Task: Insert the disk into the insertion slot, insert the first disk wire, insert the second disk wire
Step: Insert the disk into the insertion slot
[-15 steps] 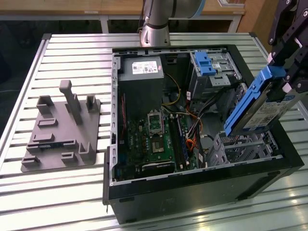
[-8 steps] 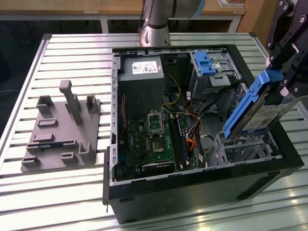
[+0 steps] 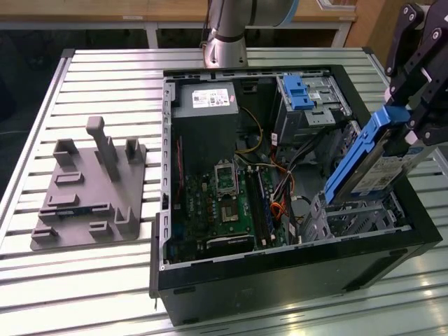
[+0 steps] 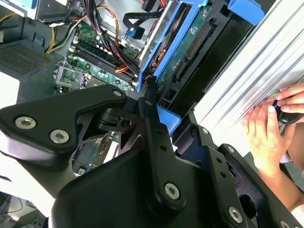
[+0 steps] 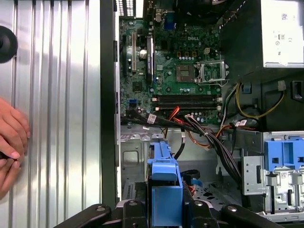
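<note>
The gripper (image 3: 408,129) is clenched on the upper end of the disk (image 3: 378,168), its black fingers (image 5: 128,209) closed on either side of the bright blue frame, as both wrist views show. The disk hangs tilted in the air, with its lower end pointing down at the insertion slot (image 3: 350,215) and not yet inside it. The slot is a small sheet-metal cage in the corner of the open computer case (image 3: 280,283), at the exterior view's right. The disk looks like a stiff, fairly dense slab that will not bend. It is still delicate: the second wrist view shows a bare circuit board and connector strip on its underside (image 4: 192,45). The blue plastic rails are probably the safest hold, since they offer more friction than the smooth metal, and an end grip like this one leaves both long sides free to run into the cage. A bundle of cables (image 3: 280,183) lies between the cage and the motherboard (image 3: 224,203), near the path. A person's hand (image 4: 263,130) rests on the slatted table (image 3: 105,280) beside the case, well clear of the arm.
</note>
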Controlling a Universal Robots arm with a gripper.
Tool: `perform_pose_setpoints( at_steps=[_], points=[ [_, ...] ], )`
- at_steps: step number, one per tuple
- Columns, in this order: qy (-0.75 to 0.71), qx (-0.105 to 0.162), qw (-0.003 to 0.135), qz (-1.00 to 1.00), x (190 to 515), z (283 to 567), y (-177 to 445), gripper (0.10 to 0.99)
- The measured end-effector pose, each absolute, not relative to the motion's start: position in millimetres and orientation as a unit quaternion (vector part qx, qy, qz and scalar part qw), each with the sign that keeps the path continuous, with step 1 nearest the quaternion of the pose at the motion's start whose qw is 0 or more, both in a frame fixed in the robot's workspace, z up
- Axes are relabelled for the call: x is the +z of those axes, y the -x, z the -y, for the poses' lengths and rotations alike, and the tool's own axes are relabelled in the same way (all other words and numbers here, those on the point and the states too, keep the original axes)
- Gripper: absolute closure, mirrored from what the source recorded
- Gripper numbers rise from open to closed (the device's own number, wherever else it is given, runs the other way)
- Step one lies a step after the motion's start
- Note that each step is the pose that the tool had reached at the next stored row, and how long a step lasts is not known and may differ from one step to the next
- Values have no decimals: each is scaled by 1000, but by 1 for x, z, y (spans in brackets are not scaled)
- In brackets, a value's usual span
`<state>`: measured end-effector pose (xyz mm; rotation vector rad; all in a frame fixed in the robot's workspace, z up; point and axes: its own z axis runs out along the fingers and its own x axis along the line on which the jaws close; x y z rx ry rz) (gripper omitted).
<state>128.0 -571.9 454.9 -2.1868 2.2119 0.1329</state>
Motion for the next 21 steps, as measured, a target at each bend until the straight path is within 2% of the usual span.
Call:
perform_pose_setpoints(
  at_steps=[21],
  points=[
    [704,42,13,-709,447,567,-128,722]
  ],
)
